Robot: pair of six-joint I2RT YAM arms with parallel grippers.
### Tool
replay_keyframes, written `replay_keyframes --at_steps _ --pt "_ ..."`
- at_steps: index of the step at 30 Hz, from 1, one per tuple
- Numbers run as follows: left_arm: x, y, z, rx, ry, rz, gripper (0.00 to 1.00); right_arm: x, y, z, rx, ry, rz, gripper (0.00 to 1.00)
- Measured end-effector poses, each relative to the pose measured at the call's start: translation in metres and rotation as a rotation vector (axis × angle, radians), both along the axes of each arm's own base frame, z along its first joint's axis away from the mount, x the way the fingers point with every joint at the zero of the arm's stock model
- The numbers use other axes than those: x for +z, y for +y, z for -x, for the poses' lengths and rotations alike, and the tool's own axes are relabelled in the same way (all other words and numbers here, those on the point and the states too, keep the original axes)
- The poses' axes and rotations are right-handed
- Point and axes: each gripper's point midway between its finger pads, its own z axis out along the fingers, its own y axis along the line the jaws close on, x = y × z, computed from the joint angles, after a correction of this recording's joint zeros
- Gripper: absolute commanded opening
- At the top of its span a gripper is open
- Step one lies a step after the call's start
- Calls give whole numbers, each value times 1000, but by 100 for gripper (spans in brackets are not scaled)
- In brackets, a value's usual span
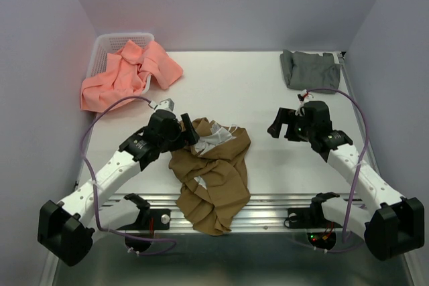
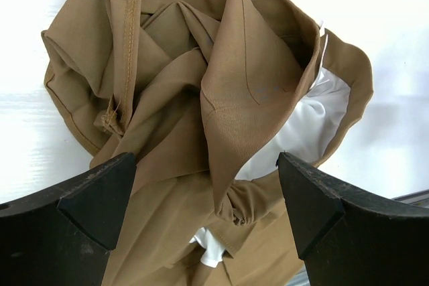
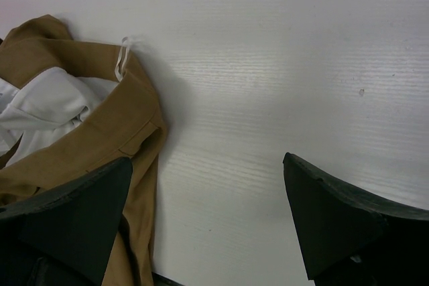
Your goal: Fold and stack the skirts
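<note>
The tan-brown skirt (image 1: 213, 173) lies crumpled at the table's front middle, white lining showing, its lower end hanging over the front edge. My left gripper (image 1: 190, 130) hovers at its top left, jaws open wide; in the left wrist view the bunched brown skirt (image 2: 201, 98) fills the space between and beyond the fingers (image 2: 100, 195), nothing pinched. My right gripper (image 1: 276, 125) stands open over bare table to the skirt's right; the skirt's edge (image 3: 87, 138) shows at the left of the right wrist view. The grey skirt (image 1: 309, 69) lies folded at the back right. The salmon-pink skirt (image 1: 127, 72) spills out of the basket.
A white lattice basket (image 1: 100, 48) stands at the back left corner against the wall. Walls close in the table on the left, back and right. A metal rail (image 1: 268, 209) runs along the front edge between the arm bases.
</note>
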Motion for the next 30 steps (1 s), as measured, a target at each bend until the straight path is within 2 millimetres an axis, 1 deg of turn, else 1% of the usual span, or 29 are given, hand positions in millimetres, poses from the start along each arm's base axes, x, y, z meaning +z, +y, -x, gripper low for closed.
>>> replay_keyframes --at_steps 2,3,5,6,7,8,10,11,12,13,14,15,17,19,22,24,25,26,28,30 --pt "1 0 1 -8 -6 -3 99 -2 0 0 -1 5 3 100" --pt "1 1 1 -10 -9 -8 91 -2 0 0 -1 7 3 100" --pt "-1 1 0 -11 -7 -19 85 -6 1 0 1 20 7 100" --pt "-3 1 -1 -11 -3 -27 77 -7 1 0 4 23 7 100" --pt "-6 1 -1 -12 5 -34 75 -8 3 0 9 27 8 100" --pt "-11 0 -2 -17 15 -47 75 -10 5 0 14 30 9 100" --pt "-20 -3 -5 -28 34 -67 65 -13 8 0 26 38 11 100" --pt "-26 -4 -5 -33 49 -79 56 -14 8 1 27 42 13 100" --pt "-31 -5 -5 -41 62 -93 31 -15 9 1 29 46 15 100" --pt "-37 -5 -6 -51 77 -114 17 -16 9 1 31 49 16 100" --pt "-41 -5 -5 -53 89 -126 5 -16 9 1 31 48 16 100" --pt "-43 -4 -6 -51 93 -141 0 -16 10 1 31 48 15 100" --pt "-42 -2 -6 -43 94 -155 0 -15 11 1 35 46 15 100" --pt "-35 -1 -6 -32 79 -155 0 -16 13 1 44 47 15 100" --pt "-12 1 2 -31 28 -121 0 -19 25 4 82 49 17 100" --pt "10 3 10 -43 -26 -81 0 -23 35 7 115 56 21 100" --pt "15 3 12 -46 -39 -70 0 -23 41 8 133 59 26 100" --pt "22 5 19 -57 -54 -58 0 -23 45 8 143 60 30 100" --pt "26 7 26 -70 -59 -52 0 -17 57 3 172 49 36 100" --pt "26 5 35 -106 -48 -49 0 -5 70 -8 195 9 39 100"
